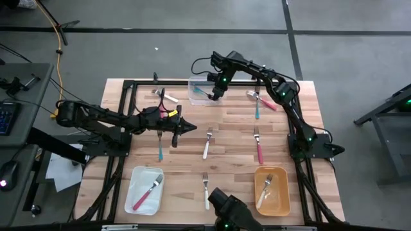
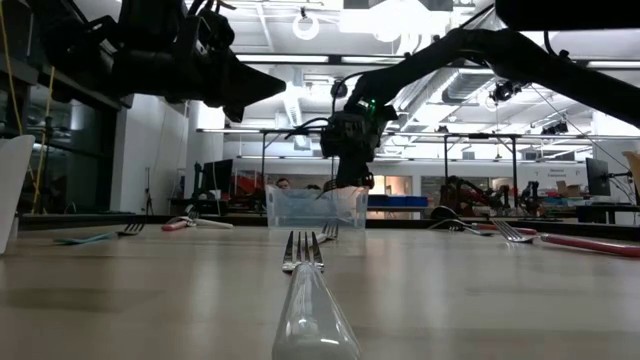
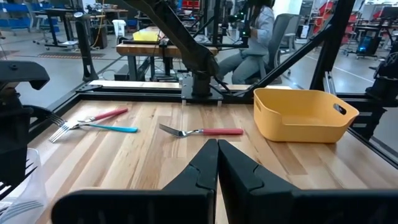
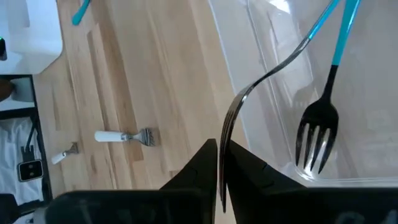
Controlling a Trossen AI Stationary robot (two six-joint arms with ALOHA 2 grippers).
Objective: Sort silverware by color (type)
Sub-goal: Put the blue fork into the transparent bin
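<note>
1. A white-handled fork (image 2: 312, 300) lies nearest on the tabletop (image 1: 231, 144), prongs pointing away, toward the right hand.
2. The left hand (image 1: 191, 128) hovers over the tabletop, clenched and empty; a teal fork (image 1: 160, 146) lies just below it.
3. Ahead of the left hand lie a red fork (image 3: 202, 131), a crossed red and teal pair (image 3: 93, 121), and a yellow bin (image 3: 302, 115).
4. The right hand (image 4: 222, 180) hangs over the clear bin (image 1: 201, 90), fingers nearly together, a teal-handled fork (image 4: 283, 56) between them, its handle leaning into the bin.
5. Another teal fork (image 4: 323, 118) lies inside the bin, beside that hand.
</note>
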